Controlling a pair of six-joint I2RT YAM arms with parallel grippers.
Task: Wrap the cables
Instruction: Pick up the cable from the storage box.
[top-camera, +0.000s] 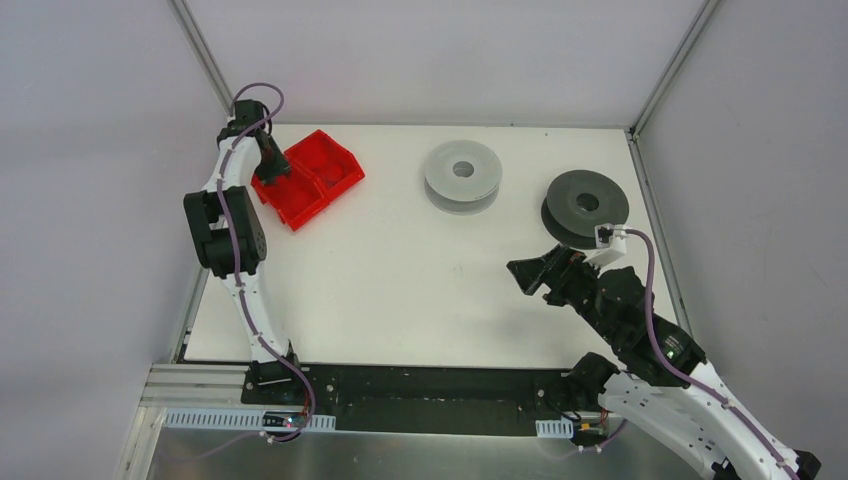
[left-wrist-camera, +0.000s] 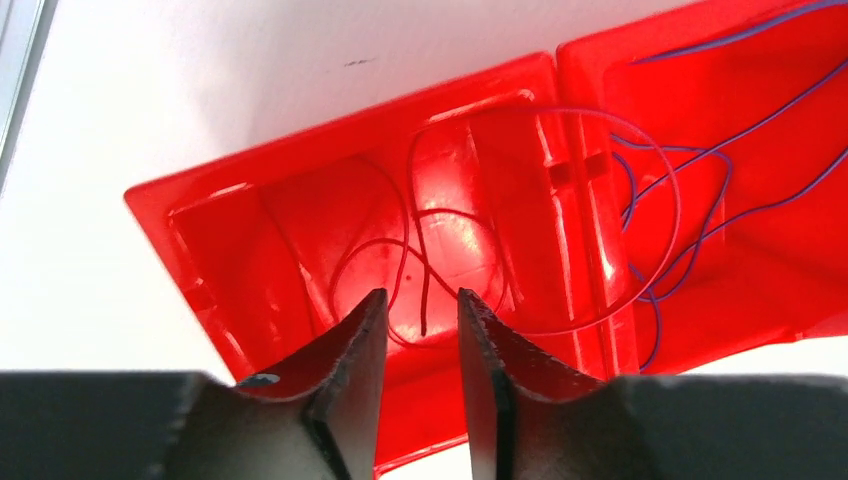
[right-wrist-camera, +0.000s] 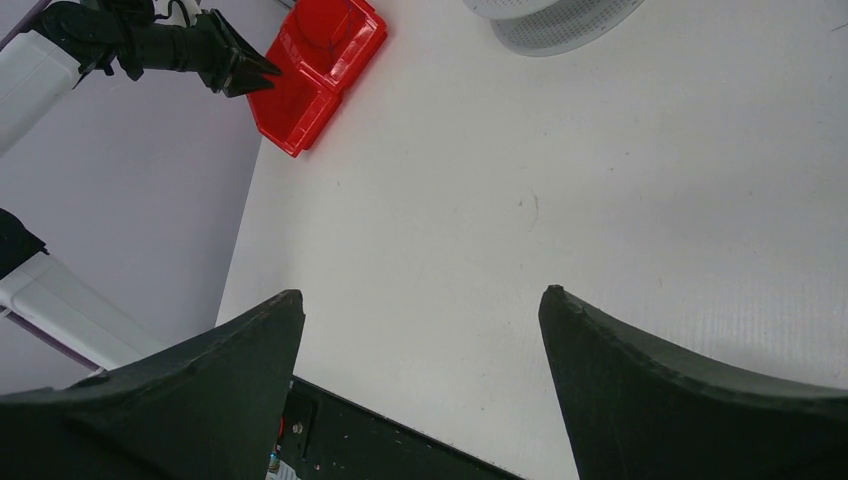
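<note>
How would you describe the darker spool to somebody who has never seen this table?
Start at the white table and look along its far side. Two spools lie flat there; yours is the dark grey spool, rightmost, not the pale grey spool.

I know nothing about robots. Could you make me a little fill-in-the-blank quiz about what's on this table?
1. The thin cables lie inside a ____ bin.
2. The left gripper hangs over that bin; the right gripper hangs over the bare table, its jaws ____.
3. Also on the table stand ____ spools: a light grey spool and a dark grey spool.

Missing words: red; open; two.
</note>
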